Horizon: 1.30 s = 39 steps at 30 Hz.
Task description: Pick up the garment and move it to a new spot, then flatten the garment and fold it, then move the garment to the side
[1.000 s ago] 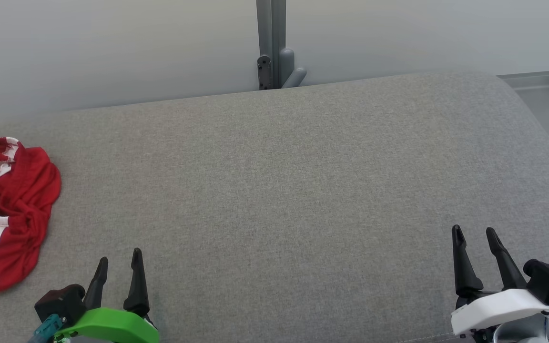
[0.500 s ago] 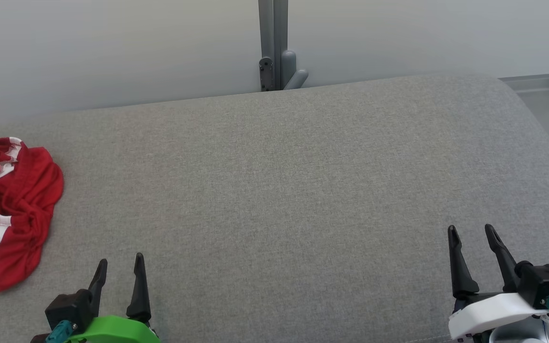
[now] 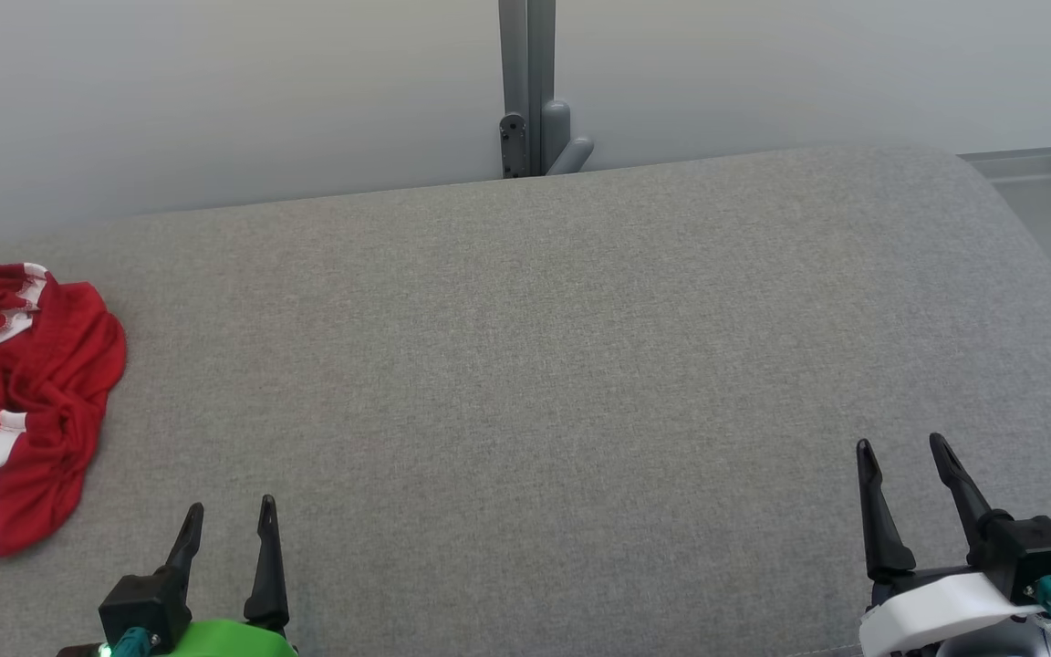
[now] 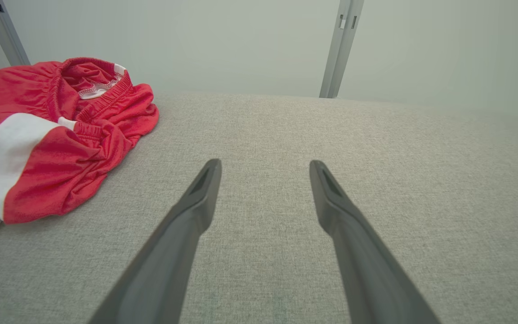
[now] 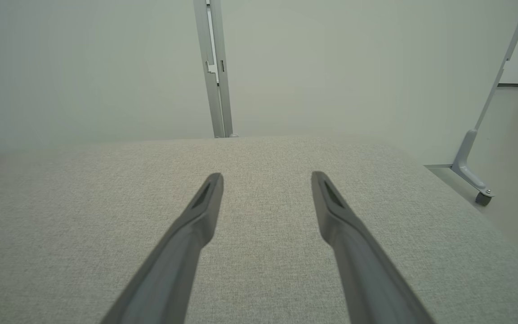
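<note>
The garment [image 3: 19, 401] is a crumpled red piece with white panels and an elastic waistband, lying in a heap at the far left of the grey cushioned surface [image 3: 535, 365]. In the left wrist view the garment [image 4: 47, 135] lies to the upper left of my fingers. My left gripper [image 3: 226, 511] is at the lower left, open and empty, a short way right of the garment and apart from it. My left gripper [image 4: 264, 165] points across bare fabric. My right gripper [image 3: 900, 447] stands open and empty at the lower right. In its own view my right gripper [image 5: 267, 177] hovers over plain fabric.
A pale partition wall [image 3: 215, 91] runs behind the surface, with a grey upright post [image 3: 525, 82] at its middle. The surface rounds off at the right, beyond which floor and a caster foot [image 5: 481, 195] of a panel frame show.
The head camera has shifted slightly, so the scene sits a little lower and to the right. Both grippers have drawn back a little toward the bottom edge, still open. The garment lies as before.
</note>
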Motion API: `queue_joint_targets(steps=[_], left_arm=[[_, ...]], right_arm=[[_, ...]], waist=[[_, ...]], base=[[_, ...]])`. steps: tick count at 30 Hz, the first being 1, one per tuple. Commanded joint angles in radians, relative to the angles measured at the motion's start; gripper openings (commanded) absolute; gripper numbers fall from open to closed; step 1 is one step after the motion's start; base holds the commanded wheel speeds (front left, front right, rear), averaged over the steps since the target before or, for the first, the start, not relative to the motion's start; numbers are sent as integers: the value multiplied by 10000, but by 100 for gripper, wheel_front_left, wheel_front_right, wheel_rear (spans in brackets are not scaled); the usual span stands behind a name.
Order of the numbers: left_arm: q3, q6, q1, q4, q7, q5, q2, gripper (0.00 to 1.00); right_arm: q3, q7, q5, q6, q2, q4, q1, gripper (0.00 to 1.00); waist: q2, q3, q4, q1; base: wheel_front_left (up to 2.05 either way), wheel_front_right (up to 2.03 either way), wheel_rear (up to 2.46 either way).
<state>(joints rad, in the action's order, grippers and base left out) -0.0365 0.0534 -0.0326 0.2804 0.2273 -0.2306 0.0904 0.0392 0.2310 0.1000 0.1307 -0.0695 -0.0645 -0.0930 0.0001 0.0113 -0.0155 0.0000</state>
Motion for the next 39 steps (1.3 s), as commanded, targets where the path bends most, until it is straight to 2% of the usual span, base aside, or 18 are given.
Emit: queue_joint_targets(steps=[1, 18, 29, 34, 39], left_arm=[[66, 70, -135, 3, 94, 254, -9, 100], [337, 169, -344, -60, 408, 1368, -142, 100], [522, 242, -316, -45, 392, 1378, -231, 100], [596, 288, -190, -14, 390, 1363, -249, 100], [665, 305, -46, -59, 378, 1371, -266, 100]], right_arm=[[8, 104, -291, 0, -18, 46, -86, 100], [-20, 367, -1273, 0, 2, 141, -273, 100], [-98, 349, -1032, 0, -70, 90, -288, 100], [-167, 347, -985, 0, -86, 107, -249, 100], [-501, 347, -913, -1, -146, 42, -218, 100]], waist=[[-1, -1, -6, 0], [-1, -18, -45, 0], [-1, -61, -116, 0], [-1, -58, -375, 0], [-1, -58, -1097, 0]], base=[[0, 0, 0], [0, 0, 0], [0, 0, 0], [0, 0, 0], [0, 0, 0]])
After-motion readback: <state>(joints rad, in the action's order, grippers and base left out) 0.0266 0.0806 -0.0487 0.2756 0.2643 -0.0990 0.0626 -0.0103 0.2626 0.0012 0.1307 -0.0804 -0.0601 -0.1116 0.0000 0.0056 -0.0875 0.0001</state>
